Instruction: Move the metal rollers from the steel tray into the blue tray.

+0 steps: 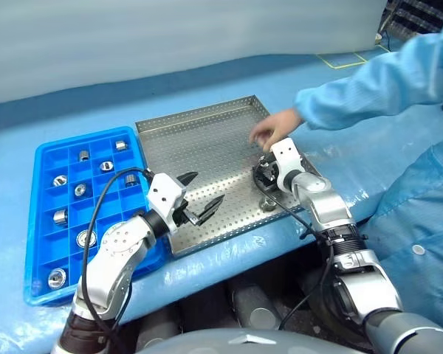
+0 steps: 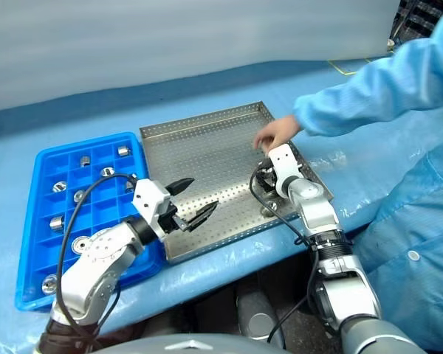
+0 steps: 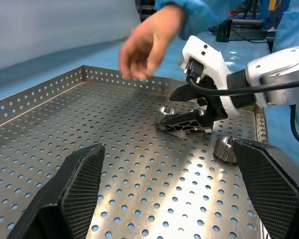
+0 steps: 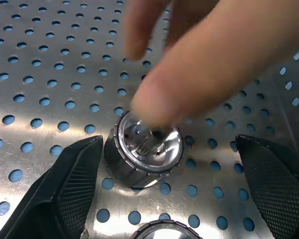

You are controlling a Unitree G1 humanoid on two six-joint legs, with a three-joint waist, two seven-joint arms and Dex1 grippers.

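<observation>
My right claw [image 1: 263,175] is standing with its fingers wide apart, low over the right part of the steel tray [image 1: 199,140], at the middle right of the head view. In my right wrist view one roller [image 4: 143,149] is standing upright on the perforated floor between the two fingers, just beside one of them, and it is not gripped. A person's hand [image 1: 272,130] is hovering just above this roller. A second roller [image 1: 269,203] is lying near the tray's front rim, just beside my right claw.

My left claw [image 1: 199,199] is also wide apart and holding nothing, over the lower left part of the steel tray. The blue tray [image 1: 44,158] is lying at the left of the frame, touching the steel tray, and several rollers [image 1: 60,216] are sitting in its compartments.
</observation>
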